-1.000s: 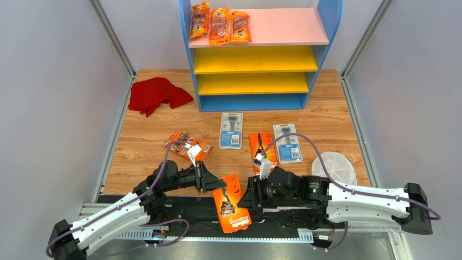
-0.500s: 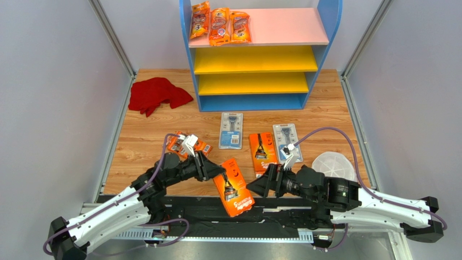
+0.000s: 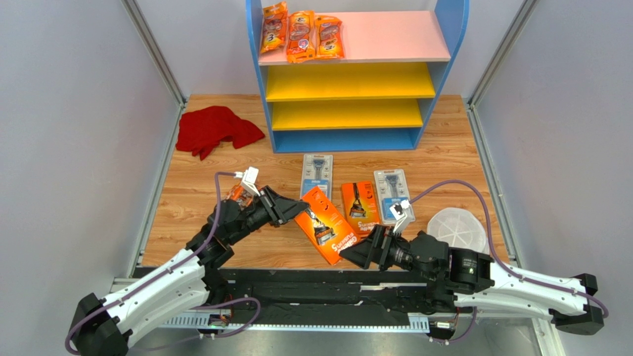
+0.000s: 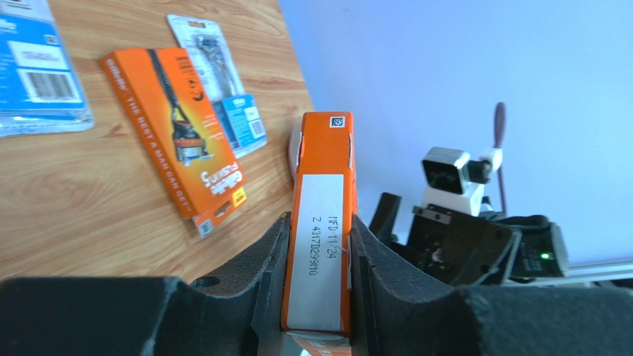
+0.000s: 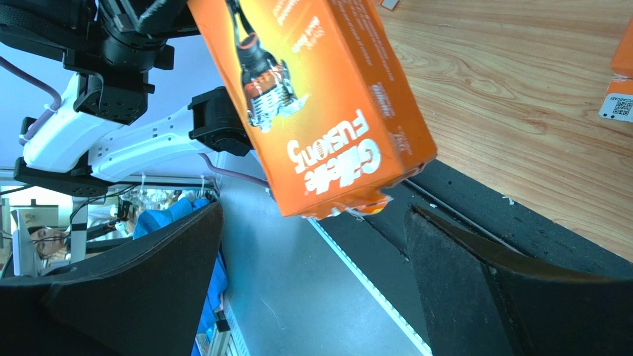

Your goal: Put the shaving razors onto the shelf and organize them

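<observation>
Nearest the bases, the right fingers (image 3: 356, 251) are wide apart but starting to close, and hold nothing yet; a little earlier they were closed on the orange razor box (image 3: 325, 226) together with the other arm. The box now hangs in the left fingers (image 3: 288, 210) alone, which stay partly closed, pinching its flat faces. They have carried it from the near edge out over the middle of the desk (image 3: 186, 211), tilted and raised. The handover isn't finished: the right fingers are about to close on the box, and the left to let it go. Just beyond it a second orange box (image 3: 359, 205), a blister card (image 3: 316, 178) and a second blister card (image 3: 394, 194) lie flat on the desk where they were, with a white dish (image 3: 458, 228) to their right. Farthest off, the shelf (image 3: 455, 44) has three orange bags (image 3: 301, 35) on its pink top board (image 3: 394, 37).
</observation>
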Controlling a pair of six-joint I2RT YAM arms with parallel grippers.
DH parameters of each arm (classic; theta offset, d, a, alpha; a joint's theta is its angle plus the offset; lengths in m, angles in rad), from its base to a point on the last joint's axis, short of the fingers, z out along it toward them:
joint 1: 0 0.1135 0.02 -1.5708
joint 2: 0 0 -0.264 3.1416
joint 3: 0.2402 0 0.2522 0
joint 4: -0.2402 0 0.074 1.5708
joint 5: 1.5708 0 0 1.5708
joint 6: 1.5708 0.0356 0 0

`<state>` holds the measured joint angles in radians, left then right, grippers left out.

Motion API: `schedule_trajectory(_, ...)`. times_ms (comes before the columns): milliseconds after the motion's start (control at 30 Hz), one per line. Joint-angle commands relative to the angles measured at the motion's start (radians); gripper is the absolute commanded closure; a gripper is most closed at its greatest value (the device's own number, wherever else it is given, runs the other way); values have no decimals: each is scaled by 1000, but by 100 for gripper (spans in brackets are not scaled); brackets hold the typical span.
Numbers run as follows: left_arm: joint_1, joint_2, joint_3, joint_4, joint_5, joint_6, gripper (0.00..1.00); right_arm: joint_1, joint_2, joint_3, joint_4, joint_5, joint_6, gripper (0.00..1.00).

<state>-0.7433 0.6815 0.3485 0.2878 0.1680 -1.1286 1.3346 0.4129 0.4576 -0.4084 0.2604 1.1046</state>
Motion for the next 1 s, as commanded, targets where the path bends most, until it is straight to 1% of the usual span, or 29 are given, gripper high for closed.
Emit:
schedule_trajectory(0,5,26,-19,227,47,-72,100,5,4,-19,106,7,24,7)
schedule_trajectory(133,7,35,-51,321,62,-114,100,5,27,-37,147,-4,31,12)
schedule_trajectory(200,7,35,-57,335,70,-123,100,5,35,-49,178,-3,28,15)
schedule_trajectory(267,7,35,-63,343,76,-131,100,5,32,-66,247,-7,17,16)
schedule_trajectory(367,5,36,-88,387,76,-158,100,5,6,-109,322,8,12,23)
schedule_trajectory(400,5,39,-94,401,73,-166,100,5,-6,-117,333,16,11,29)
schedule_trajectory(467,5,43,-112,433,73,-183,100,5,-17,-129,355,26,9,35)
schedule_trajectory(500,7,46,-117,442,74,-188,100,5,-22,-131,361,28,2,41)
schedule_trajectory(567,7,46,-128,455,73,-195,100,6,-22,-128,368,30,-3,49)
schedule_trajectory(600,5,50,-131,459,73,-198,100,6,-23,-125,370,30,-9,58)
schedule_trajectory(700,5,55,-140,468,71,-203,100,5,-17,-119,372,27,-15,69)
schedule_trajectory(767,7,55,-144,470,71,-204,100,5,-14,-117,375,22,-15,75)
schedule_trajectory(800,5,53,-146,471,68,-204,100,5,-14,-117,375,20,-15,81)
schedule_trajectory(867,7,53,-146,467,68,-201,100,6,-13,-116,370,19,-14,87)
schedule_trajectory(900,7,52,-146,462,68,-200,100,6,-11,-112,367,19,-15,93)
schedule_trajectory(967,7,50,-141,447,68,-192,99,6,-10,-108,355,19,-15,98)
